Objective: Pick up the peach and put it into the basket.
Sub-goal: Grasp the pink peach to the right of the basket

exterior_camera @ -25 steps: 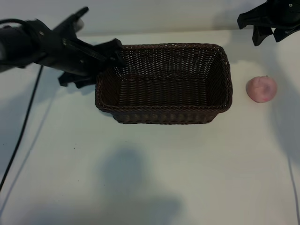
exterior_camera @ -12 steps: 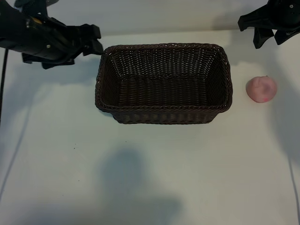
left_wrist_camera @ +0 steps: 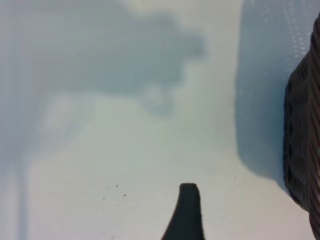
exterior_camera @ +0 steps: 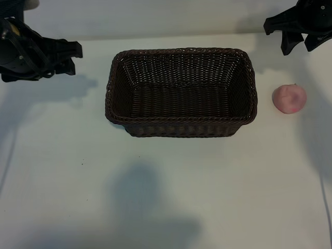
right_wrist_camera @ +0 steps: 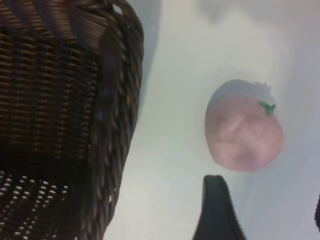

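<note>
Resting on the table (exterior_camera: 166, 197) near its right edge, the peach (exterior_camera: 289, 98) sits just beside the basket (exterior_camera: 181, 92); right gripper (exterior_camera: 296, 44) hovers spread at the far right corner, left gripper (exterior_camera: 70, 52) far left, spread uncertain

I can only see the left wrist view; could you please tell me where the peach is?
Observer: The peach lies on the table, on the right arm's side of the basket, apart from it.
Operator: Thank you. Is anything in the basket?
Observer: No, its inside is empty.
Operator: And where is the right pincer?
Observer: The right pincer hovers over the table's far edge, just beyond the peach, open and holding nothing.
</note>
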Robot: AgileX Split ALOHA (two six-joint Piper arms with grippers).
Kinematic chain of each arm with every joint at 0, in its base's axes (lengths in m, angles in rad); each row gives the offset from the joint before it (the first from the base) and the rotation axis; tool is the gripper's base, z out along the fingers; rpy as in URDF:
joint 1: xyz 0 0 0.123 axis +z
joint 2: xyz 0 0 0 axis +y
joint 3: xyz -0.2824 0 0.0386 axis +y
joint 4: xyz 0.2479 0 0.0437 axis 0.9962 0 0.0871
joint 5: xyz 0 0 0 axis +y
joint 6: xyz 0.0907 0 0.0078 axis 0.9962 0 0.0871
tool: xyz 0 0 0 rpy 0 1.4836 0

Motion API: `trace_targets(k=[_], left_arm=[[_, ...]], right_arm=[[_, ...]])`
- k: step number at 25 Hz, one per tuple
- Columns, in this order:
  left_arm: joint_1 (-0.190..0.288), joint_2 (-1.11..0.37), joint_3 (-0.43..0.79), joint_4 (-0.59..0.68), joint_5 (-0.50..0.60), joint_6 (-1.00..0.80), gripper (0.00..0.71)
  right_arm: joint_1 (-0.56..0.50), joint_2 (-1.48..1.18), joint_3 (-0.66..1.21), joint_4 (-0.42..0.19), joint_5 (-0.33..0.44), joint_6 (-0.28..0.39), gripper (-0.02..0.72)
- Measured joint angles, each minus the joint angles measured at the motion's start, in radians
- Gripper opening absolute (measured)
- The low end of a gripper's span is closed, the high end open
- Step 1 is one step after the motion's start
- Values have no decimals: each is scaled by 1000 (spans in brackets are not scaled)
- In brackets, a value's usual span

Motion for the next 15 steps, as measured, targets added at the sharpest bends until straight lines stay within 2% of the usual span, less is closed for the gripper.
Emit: trace_targets(k=[15], left_arm=[[0, -16, -16, 3, -37, 0, 598]], right_arm=[[0, 0, 0, -1, 2, 39, 465]])
